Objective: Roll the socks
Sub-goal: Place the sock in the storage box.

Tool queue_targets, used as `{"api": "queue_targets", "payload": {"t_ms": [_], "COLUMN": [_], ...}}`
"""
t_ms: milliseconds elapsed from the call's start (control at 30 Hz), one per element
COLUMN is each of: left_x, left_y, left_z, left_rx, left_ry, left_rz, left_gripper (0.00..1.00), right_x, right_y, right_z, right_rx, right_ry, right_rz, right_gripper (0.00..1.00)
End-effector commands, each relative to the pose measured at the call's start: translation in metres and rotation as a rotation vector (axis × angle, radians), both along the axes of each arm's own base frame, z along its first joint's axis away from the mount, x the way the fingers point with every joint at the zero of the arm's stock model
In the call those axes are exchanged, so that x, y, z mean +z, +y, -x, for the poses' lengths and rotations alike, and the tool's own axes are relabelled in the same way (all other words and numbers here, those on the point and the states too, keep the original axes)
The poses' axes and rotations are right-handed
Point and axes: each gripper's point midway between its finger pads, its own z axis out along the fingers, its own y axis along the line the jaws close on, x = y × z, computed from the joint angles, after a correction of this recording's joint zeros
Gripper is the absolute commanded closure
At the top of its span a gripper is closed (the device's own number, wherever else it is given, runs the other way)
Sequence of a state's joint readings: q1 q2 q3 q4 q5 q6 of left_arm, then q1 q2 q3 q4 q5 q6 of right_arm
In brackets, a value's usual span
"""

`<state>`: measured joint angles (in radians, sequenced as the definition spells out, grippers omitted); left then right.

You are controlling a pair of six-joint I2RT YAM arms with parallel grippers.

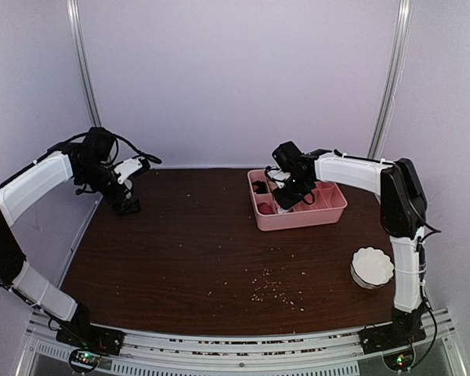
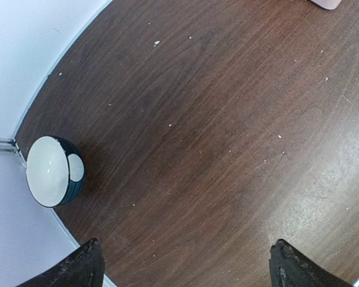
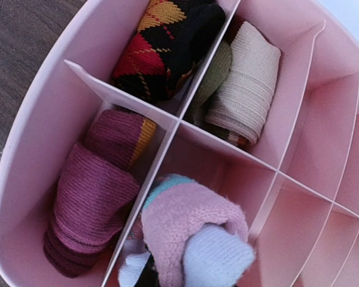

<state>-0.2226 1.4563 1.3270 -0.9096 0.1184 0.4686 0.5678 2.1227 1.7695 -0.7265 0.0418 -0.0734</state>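
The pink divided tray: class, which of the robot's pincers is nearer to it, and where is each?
Right. The right pincer hangs directly over the pink divided tray; the left pincer hovers near the far left corner of the table, well apart from the tray.

Probably a lab booth: white walls [image 1: 235, 78], metal posts [image 1: 82, 70].

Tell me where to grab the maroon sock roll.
I'd pinch the maroon roll across its bulging middle, straight down from above. It lies lengthwise in its compartment, the pink tray wall and dividers close around it, so only its top is free.
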Motion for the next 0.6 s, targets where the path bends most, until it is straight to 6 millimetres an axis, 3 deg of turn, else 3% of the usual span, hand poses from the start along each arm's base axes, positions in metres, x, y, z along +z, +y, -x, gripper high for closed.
{"api": "queue_targets", "payload": {"t_ms": [0, 100, 233, 267, 300, 333, 567], "left_x": [0.010, 0.004, 0.006, 0.008, 0.009, 0.010, 0.008], "left_y": [0.009, 0.011, 0.010, 0.011, 0.011, 0.013, 0.017], "left_z": [0.000, 0.004, 0.005, 0.003, 0.003, 0.002, 0.004], "left_rx": [0.036, 0.038, 0.036, 0.040, 0.041, 0.047, 0.052], "left_ry": [-0.062, -0.044, -0.050, -0.056, -0.061, -0.065, -0.058], "left_rz": [0.005, 0.004, 0.009, 0.007, 0.004, 0.000, -0.007], "left_gripper": [0.02, 0.02, 0.02, 0.02, 0.02, 0.02, 0.02], "right_x": [-0.010, -0.011, 0.018, 0.027, 0.036, 0.044, 0.092], "right_y": [0.008, 0.008, 0.012, 0.015, 0.016, 0.018, 0.029], "right_z": [-0.004, -0.002, -0.003, -0.003, -0.004, -0.004, 0.000], "right_rx": [-0.016, -0.031, -0.033, -0.029, -0.030, -0.031, -0.004], "right_ry": [0.009, 0.025, -0.016, -0.027, -0.036, -0.041, -0.062], "right_rz": [-0.005, -0.006, -0.060, -0.084, -0.101, -0.115, -0.229], "right_gripper": [0.88, 0.77, 0.45, 0.35, 0.12, 0.01, 0.01]}}
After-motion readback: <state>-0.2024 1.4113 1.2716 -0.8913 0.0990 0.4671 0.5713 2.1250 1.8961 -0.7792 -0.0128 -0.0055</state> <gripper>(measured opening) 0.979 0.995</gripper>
